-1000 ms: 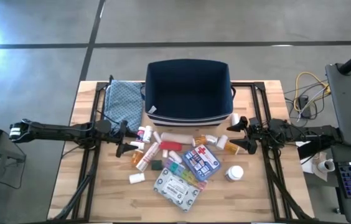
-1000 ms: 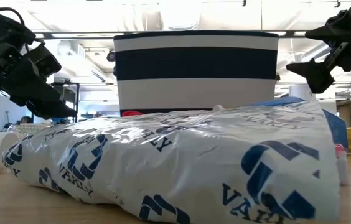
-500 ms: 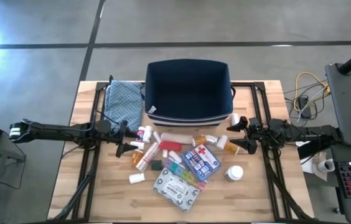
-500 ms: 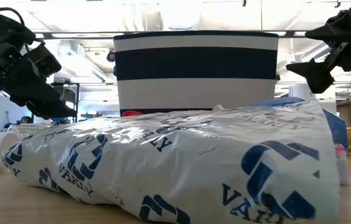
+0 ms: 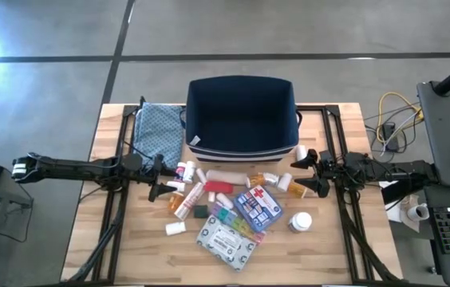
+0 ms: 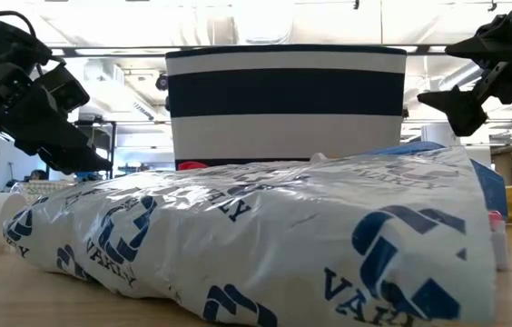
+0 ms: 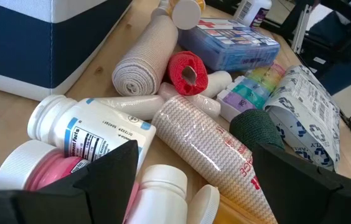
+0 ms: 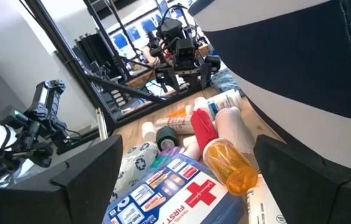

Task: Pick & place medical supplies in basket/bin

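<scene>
Left claw (image 5: 158, 177), released and empty, sits just beside the white pill bottle (image 7: 91, 132), probably lying crosswise ahead; right claw (image 5: 309, 171) likewise released.

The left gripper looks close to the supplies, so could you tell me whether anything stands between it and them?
Nothing visible does. The left gripper is open beside the supplies, and a white bottle lies right before its fingers.

Bench (image 5: 129, 239): pale wood planks, matt. Bin (image 5: 242, 112): navy woven fabric, matt. Flat packet (image 6: 265, 236): crinkled glossy plastic film. Bandage roll (image 7: 141, 65): beige ribbed cloth. Orange bottle (image 8: 230, 165): translucent shiny plastic. Cloth (image 5: 159, 131): soft patterned fabric.
</scene>
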`<state>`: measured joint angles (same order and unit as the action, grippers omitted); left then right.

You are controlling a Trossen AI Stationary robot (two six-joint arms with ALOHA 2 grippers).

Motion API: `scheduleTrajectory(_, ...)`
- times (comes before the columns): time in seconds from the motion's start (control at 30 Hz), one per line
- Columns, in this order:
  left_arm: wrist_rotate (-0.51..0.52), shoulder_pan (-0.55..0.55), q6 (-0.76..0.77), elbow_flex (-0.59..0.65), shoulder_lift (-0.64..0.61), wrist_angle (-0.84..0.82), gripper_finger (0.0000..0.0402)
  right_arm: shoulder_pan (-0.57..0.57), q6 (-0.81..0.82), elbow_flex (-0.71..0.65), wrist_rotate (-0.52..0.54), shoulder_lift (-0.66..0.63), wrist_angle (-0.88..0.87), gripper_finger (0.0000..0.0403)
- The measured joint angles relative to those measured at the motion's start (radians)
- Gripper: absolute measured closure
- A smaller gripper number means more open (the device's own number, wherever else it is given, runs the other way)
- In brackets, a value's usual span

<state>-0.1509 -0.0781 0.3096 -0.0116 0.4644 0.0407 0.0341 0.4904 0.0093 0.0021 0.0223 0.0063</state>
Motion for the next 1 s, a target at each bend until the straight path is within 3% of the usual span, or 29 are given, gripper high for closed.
scheduleTrajectory(1.0,0.0,0.0,0.0,0.0,0.0,0.0,0.0107,0.0,0.015,0.0,0.0,0.001,0.014,0.0053)
